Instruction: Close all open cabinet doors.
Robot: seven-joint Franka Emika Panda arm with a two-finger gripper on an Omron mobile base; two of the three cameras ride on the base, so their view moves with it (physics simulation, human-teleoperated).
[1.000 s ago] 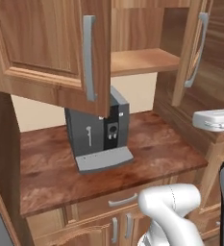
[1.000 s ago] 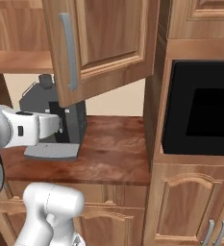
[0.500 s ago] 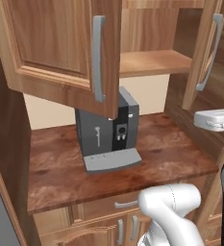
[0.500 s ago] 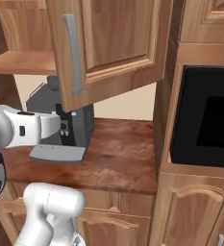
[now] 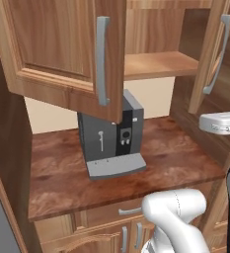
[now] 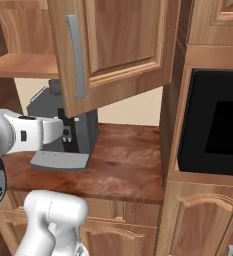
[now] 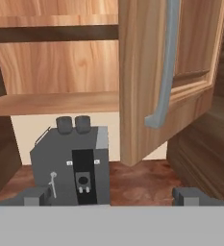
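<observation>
Two cabinet doors stand open over the counter. The left door (image 5: 62, 49) swings out toward me, its grey bar handle (image 5: 102, 59) on its near edge. The right door (image 5: 212, 49) (image 6: 118, 45) (image 7: 166, 72) also hangs open, with its handle (image 6: 75, 55) (image 7: 164, 67) facing me. Between them the bare wooden shelf (image 5: 156, 64) (image 7: 51, 103) shows. My gripper (image 7: 112, 196) is open, short of the doors and touching nothing, with the right door ahead on its right. My hand (image 5: 222, 122) hovers at the right below that door.
A grey coffee machine (image 5: 111, 138) (image 6: 70, 135) (image 7: 72, 163) stands on the brown counter (image 5: 175, 148) under the doors. A black built-in oven (image 6: 213, 130) fills the tall unit to the right. Drawers and base doors (image 5: 129, 232) sit below the counter.
The whole picture shifted slightly right and drew a little closer early in the second, so the base moved. Both doors stand as before, and the gripper stays open.
</observation>
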